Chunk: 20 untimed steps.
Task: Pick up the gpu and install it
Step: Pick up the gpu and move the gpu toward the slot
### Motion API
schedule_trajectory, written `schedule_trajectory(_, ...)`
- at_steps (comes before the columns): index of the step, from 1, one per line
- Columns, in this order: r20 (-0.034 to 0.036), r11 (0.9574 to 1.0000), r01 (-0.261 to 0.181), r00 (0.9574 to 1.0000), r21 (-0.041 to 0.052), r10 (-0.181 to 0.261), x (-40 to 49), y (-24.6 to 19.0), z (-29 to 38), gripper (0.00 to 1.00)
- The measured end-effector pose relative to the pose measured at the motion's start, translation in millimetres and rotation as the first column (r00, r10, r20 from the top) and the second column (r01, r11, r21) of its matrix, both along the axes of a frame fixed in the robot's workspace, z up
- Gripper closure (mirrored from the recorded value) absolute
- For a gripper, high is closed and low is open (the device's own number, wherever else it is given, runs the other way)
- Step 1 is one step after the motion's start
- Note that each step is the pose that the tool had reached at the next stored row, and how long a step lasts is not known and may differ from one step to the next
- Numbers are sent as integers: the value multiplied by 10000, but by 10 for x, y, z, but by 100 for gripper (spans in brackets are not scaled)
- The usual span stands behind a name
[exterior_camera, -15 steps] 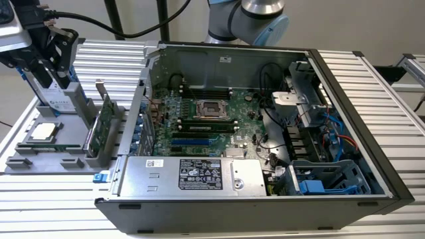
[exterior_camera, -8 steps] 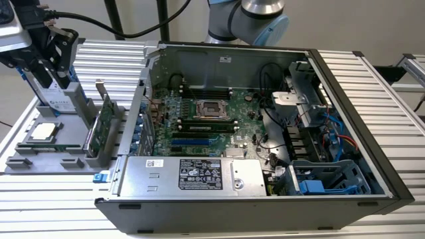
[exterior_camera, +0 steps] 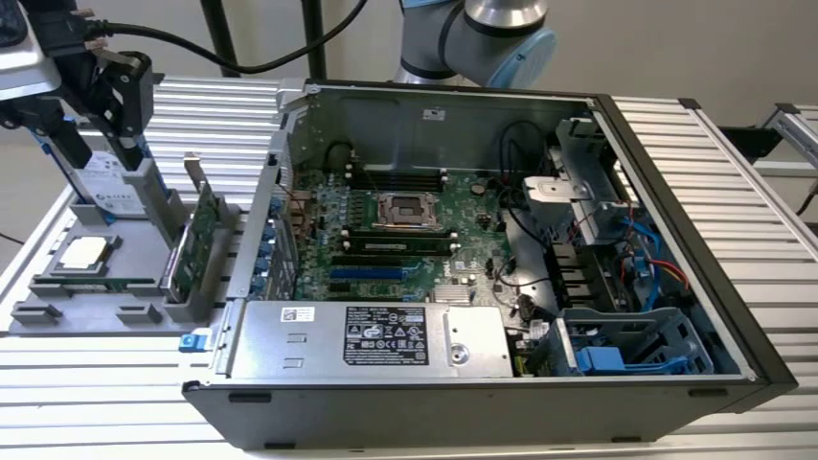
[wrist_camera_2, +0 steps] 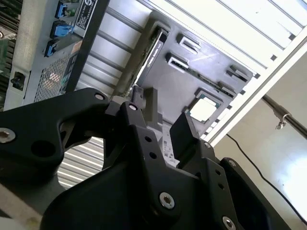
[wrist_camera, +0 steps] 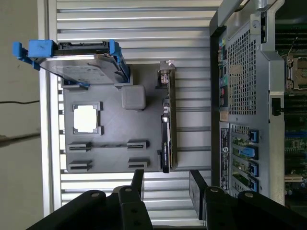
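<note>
The gpu (exterior_camera: 192, 244) stands on its long edge in a slot at the side of the grey holder tray (exterior_camera: 134, 278) nearest the computer case. Its green board and silver end bracket show in the exterior view. In the first wrist view the gpu (wrist_camera: 166, 124) appears edge-on as a thin dark card, and it shows the same way in the second wrist view (wrist_camera_2: 152, 48). My black gripper (exterior_camera: 102, 151) hangs above the tray's far end, open and empty. In the first wrist view the gripper (wrist_camera: 168, 188) has its gap in line with the card's edge, apart from it. The gripper (wrist_camera_2: 165, 120) is open in the second wrist view too.
A silver hard drive (wrist_camera: 76, 62) in a blue frame stands in the tray, with a processor chip (wrist_camera: 86, 118) lying flat beside it. The open computer case (exterior_camera: 665, 287), motherboard (exterior_camera: 397, 240) exposed, sits at the exterior view's right of the tray on a ribbed metal table (exterior_camera: 77, 383).
</note>
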State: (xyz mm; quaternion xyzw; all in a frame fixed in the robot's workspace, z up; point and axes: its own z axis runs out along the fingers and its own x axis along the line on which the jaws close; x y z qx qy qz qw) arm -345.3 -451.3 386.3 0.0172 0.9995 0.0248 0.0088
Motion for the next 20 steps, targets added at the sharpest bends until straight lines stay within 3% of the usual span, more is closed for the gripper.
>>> schedule_trajectory(5,4,10000,0,10000,1,0,1,0,-17,0)
schedule_trajectory(20,2,10000,3,10000,0,-3,10,0,-154,0)
